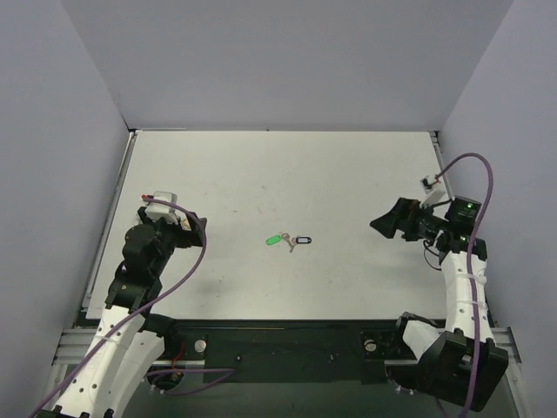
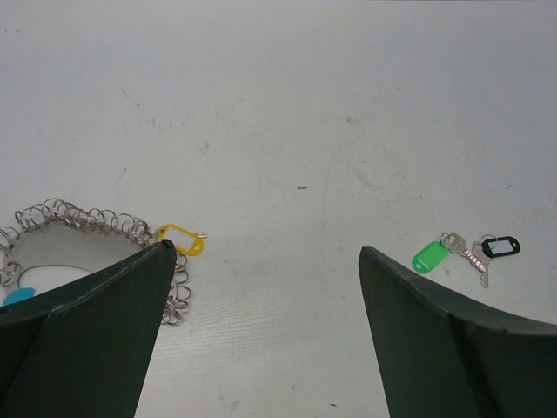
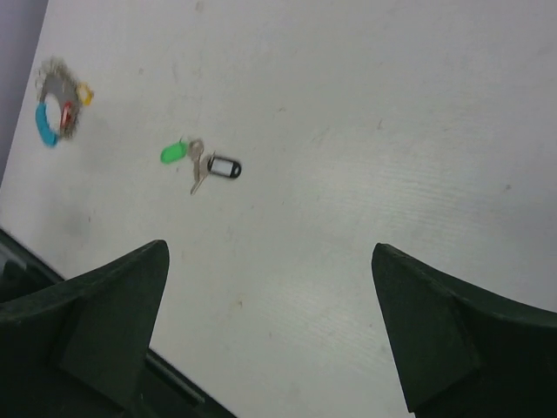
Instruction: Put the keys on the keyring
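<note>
White table [image 1: 348, 174] is being occupied by keys [image 1: 289, 239] centrally, keyring [image 2: 87, 222] under left end effector [image 2: 265, 251]; this and right end effector [image 3: 270, 248] are being held released. Thin keys could be skidded aside.

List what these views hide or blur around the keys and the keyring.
- Keyring: left wrist view, lower part hidden behind the left gripper finger, left side cut by the frame edge.
- Keyring, top view: not visible, apparently under the left arm.
- Keyring, right wrist view: small and blurred; coils unreadable.
- Keys: top view, too small to count or see teeth.
</note>
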Controlling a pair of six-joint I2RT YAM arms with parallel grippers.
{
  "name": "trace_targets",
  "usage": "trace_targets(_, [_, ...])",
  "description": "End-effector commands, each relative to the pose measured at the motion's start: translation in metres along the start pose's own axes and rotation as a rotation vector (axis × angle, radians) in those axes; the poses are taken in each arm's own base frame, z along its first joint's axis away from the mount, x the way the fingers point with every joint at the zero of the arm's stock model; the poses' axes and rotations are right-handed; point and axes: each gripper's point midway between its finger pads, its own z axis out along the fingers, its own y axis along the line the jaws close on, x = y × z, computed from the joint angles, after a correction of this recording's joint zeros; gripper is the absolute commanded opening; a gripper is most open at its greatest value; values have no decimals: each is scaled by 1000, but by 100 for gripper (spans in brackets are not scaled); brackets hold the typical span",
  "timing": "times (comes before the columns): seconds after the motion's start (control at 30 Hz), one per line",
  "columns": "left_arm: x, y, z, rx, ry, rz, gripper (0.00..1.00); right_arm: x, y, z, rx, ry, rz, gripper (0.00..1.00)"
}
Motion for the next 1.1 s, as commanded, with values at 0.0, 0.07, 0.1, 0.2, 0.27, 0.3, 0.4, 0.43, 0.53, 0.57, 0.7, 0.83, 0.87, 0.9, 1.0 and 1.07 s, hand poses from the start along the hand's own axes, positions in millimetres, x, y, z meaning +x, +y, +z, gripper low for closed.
trace_targets(0.0, [-21,-15,-3,74,-64,-18,97,57,38,-10,-204,309,-344,95])
trace_targets(0.07, [-21,-19,-2,98,-63,-20,97,72,51,-11,-288,412,-492,92])
trace_targets(0.1, [-21,-22,-3,118,-61,-19,97,77,58,-7,-367,441,-623,91])
trace_targets(0.2, [-18,-26,-1,141,-50,-19,97,103,69,-11,-515,566,-828,88])
trace_targets(0.27, [-17,-27,-1,150,-44,-14,97,112,65,0,-540,667,-981,87])
trace_targets(0.3, [-16,-28,-1,152,-41,-14,97,110,73,6,-560,687,-1041,86])
trace_targets(0.4, [-17,-27,0,154,-42,-13,97,114,86,28,-538,800,-1015,80])
trace_targets(0.43, [-16,-28,0,155,-41,-10,97,103,101,38,-488,782,-932,77])
trace_targets(0.53, [-17,-26,0,151,-41,-11,97,110,124,68,-366,849,-692,61])
trace_targets(0.57, [-16,-26,0,151,-40,-10,97,108,128,81,-341,817,-674,60])
trace_targets(0.7, [-17,-24,0,143,-44,-6,97,112,115,120,-55,769,-579,59])
trace_targets(0.83, [-18,-24,0,144,-49,-6,97,120,110,142,90,750,-470,48])
trace_targets(0.87, [-18,-24,0,146,-49,-6,97,124,110,147,108,756,-455,47])
trace_targets(0.9, [-19,-23,0,143,-51,-6,97,125,109,150,119,759,-457,41])
trace_targets(1.0, [-19,-23,0,143,-49,-5,97,133,110,162,134,781,-414,34])
trace_targets(1.07, [-19,-23,0,141,-51,-5,97,136,109,167,142,795,-396,31])
